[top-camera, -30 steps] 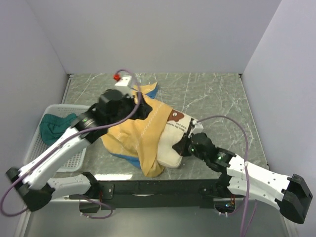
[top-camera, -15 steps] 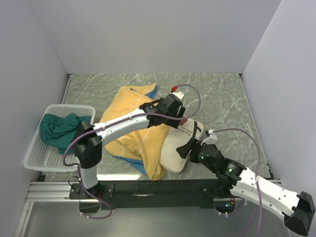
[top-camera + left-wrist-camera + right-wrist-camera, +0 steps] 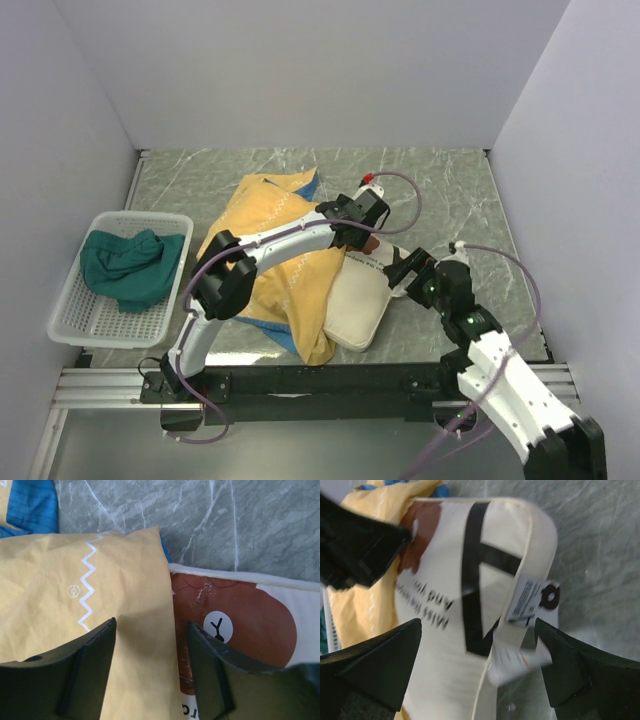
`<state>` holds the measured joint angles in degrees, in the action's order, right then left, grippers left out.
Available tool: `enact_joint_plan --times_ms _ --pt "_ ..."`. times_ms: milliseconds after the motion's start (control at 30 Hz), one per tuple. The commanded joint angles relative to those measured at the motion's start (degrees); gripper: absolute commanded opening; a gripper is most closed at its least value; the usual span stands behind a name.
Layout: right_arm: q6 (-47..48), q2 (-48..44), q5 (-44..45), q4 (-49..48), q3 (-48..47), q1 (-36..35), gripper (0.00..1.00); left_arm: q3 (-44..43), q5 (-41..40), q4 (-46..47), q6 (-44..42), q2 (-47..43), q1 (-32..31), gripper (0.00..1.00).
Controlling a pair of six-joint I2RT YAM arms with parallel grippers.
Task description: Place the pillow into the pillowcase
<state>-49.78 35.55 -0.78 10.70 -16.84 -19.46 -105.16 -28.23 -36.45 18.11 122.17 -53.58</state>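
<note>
- The pillowcase [image 3: 275, 265] lies mid-worktop [image 3: 440, 190], well to the right of the basket [image 3: 70, 310] at the left edge.
- The cloth [image 3: 130, 265] sits in that basket.
- The pillow [image 3: 362, 300] lies just right of the pillowcase, its left part covered by the pillowcase's edge.
- My left jaws hang above the pillow's far end, over that overlap.
- My right jaws stand at the pillow's right side, by its tag [image 3: 525, 600].

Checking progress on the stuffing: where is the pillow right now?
In the top view, the pillow lies right of centre, its left part covered by the yellow pillowcase, with the open right gripper at its right end.
</note>
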Motion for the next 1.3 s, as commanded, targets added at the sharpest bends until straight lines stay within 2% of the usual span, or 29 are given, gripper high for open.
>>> enact_joint_plan --times_ms 0,33,100,200,233,300,333,367,400,500,533,600,733,867,967,1133,1267 --pt "0.66 13.8 -16.53 -17.25 -1.61 5.49 1.0 -3.91 -1.92 -0.73 -0.97 1.05 0.76 0.61" --pt "0.47 15.76 -17.41 -18.86 -1.79 5.75 1.0 -3.56 -2.01 -0.64 -1.06 1.4 0.85 0.6" --pt "-1.1 20.84 -20.31 -23.5 -1.62 5.75 1.0 -3.64 -2.45 -1.08 -0.71 1.84 1.55 0.51" --pt "-2.16 24.73 -21.46 -27.2 -0.04 5.66 1.0 -3.12 -2.89 -0.56 -0.79 2.02 1.99 0.35" --pt "-2.43 25.35 -21.63 -28.27 0.75 5.75 0.99 -2.77 -2.54 -0.38 -0.97 1.93 2.25 0.25" --pt "-2.86 26.41 -21.02 -30.29 1.9 5.75 0.94 -3.03 -2.18 -0.38 -1.23 2.28 2.34 0.16" --pt "-2.87 26.76 -21.2 -30.99 2.07 5.75 0.83 -3.99 -2.27 -0.81 -1.41 2.72 2.34 0.05" --pt "-2.95 27.29 -21.37 -31.52 2.08 5.67 0.72 -4.78 -2.44 -1.17 -1.58 3.16 2.43 0.01" --pt "-2.69 27.9 -21.46 -31.79 1.9 5.75 0.52 -5.66 -2.53 -1.61 -1.76 3.51 2.34 0.01" --pt "-2.25 28.43 -22.25 -31.79 0.67 5.75 0.27 -8.73 -1.83 -2.75 -2.55 3.95 2.34 0.01" --pt "-2.34 28.17 -23.03 -31.71 0.32 5.75 0.1 -10.22 0.0 -3.19 -2.81 3.17 2.17 0.01" --pt "-2.25 26.08 -23.83 -30.57 -1.26 5.32 0.0 -11.46 1.94 -2.67 -3.17 1.68 1.47 0.01" --pt "-2.34 20.54 -24.45 -25.57 -6.96 2.95 0.0 -18.04 8.52 -2.93 -2.82 -2.71 -2.21 0.01" --pt "0.38 16.92 -20.85 -19.06 -15.57 1.45 0.0 -24.11 10.99 -3.19 -2.64 -5.8 -7.05 0.01" --pt "0.65 17.44 -20.23 -18.52 -18.57 1.45 0.0 -25.09 15.37 -1.27 -0.27 -9.92 -9.25 0.01" --pt "-1.72 21.31 -21.64 -23.44 -19.98 0.92 0.0 -27.37 18.21 1.81 1.31 -15.64 -13.38 0.01" --pt "0.99 24.04 -18.66 -21.08 -23.31 0.48 0.0 -27.47 20.05 4.45 2.28 -19.33 -14.18 0.01"
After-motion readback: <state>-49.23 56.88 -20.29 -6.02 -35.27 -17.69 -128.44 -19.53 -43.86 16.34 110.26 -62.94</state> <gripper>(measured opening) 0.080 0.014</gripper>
